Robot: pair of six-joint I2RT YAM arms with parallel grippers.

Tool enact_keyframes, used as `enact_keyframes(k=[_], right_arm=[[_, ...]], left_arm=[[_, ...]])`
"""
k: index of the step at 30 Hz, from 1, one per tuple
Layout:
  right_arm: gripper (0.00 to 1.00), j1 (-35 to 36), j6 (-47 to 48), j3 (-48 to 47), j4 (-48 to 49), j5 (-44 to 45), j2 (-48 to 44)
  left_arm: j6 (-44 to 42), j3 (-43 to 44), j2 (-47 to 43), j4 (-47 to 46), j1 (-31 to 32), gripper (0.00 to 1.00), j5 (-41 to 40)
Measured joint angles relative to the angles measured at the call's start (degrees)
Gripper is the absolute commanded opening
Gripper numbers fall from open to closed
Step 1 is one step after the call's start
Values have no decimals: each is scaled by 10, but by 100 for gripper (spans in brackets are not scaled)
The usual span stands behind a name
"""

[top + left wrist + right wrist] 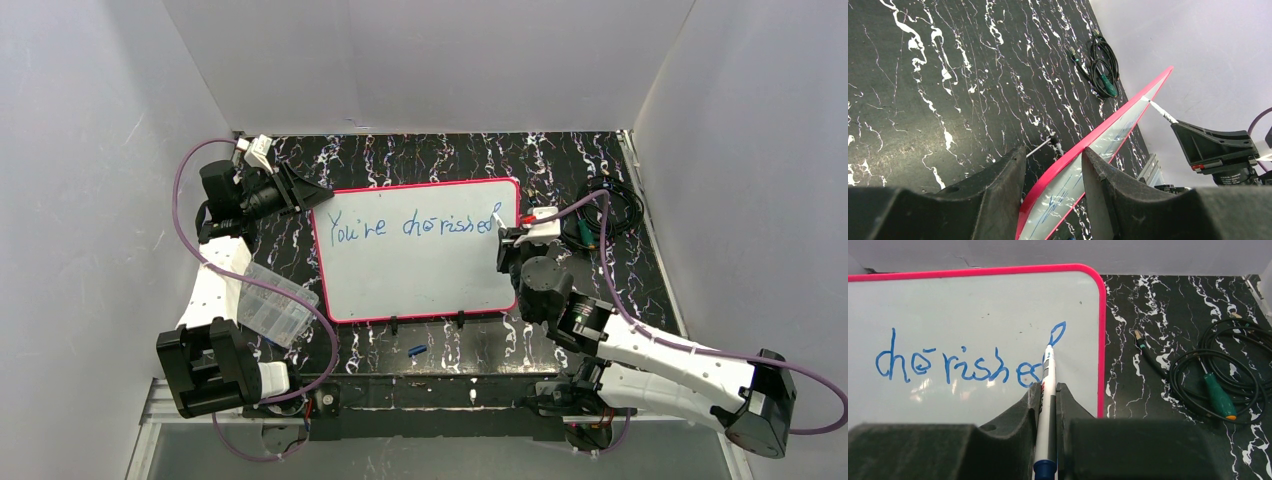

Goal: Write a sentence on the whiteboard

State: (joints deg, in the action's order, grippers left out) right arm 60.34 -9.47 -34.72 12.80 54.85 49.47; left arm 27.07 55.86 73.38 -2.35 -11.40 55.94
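The whiteboard (420, 280), glossy white with a pink-red frame, stands mid-table. One line of blue cursive on it reads "You're cherished" (410, 226). My right gripper (507, 240) is at the board's right edge, shut on a white marker (1047, 410) with a blue end. The marker's tip rests on the board (973, 300) at the loop of the last letter, after "cherishe" (955, 367). My left gripper (310, 192) is at the board's top left corner. In the left wrist view its fingers (1053, 160) close around the pink frame (1128, 109).
A small clear plastic box (272, 303) sits left of the board beside my left arm. A coil of black cable with a green-handled tool (1220, 375) lies right of the board. A small blue cap (418, 350) lies in front of the board. Grey walls enclose three sides.
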Motion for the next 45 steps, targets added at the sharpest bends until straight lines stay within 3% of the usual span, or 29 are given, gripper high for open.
enact_keyframes(k=[20, 37, 45], right_arm=[[1, 5, -83, 9, -93, -8, -24], [1, 8, -75, 6, -147, 0, -58], [1, 8, -26, -56, -167, -130, -75]], left_arm=[[0, 0, 0, 0, 0, 43, 0], [0, 0, -2, 0, 2, 43, 4], [0, 0, -5, 0, 3, 43, 5]])
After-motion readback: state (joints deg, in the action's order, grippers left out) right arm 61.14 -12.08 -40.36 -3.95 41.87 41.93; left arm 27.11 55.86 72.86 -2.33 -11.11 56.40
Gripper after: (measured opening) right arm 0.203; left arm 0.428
